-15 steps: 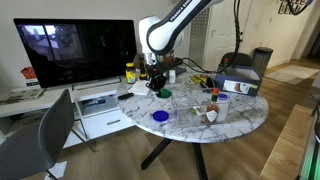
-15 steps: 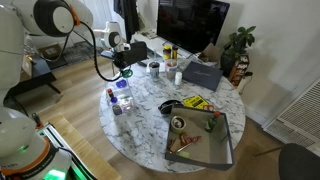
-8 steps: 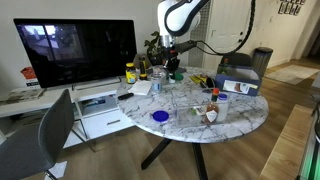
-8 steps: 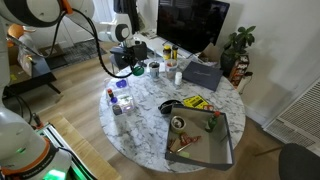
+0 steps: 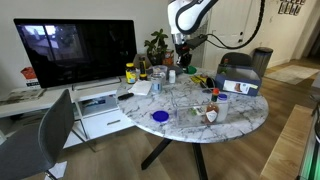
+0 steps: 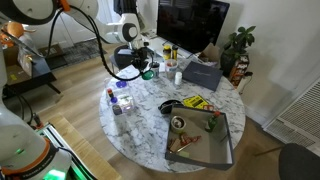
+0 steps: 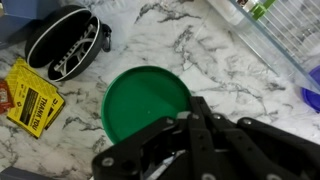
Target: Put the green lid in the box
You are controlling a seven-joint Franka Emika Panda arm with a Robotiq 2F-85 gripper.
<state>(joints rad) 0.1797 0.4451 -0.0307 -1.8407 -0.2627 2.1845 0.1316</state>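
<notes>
Arm [image 5: 190, 14] swung up & toward box [image 5: 238, 87] vs 1s ago, jaws clamped on green lid [image 7: 145, 100].

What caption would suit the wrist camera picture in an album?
Robot fingers hold the green lid by its rim above the marble table, with a yellow tag and black oval case nearby.

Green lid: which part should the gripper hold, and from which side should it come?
The rim, from above. The green lid is a thin flat disc held level, so its edge seems the only part to pinch; the gripper appears shut on that edge now.
</notes>
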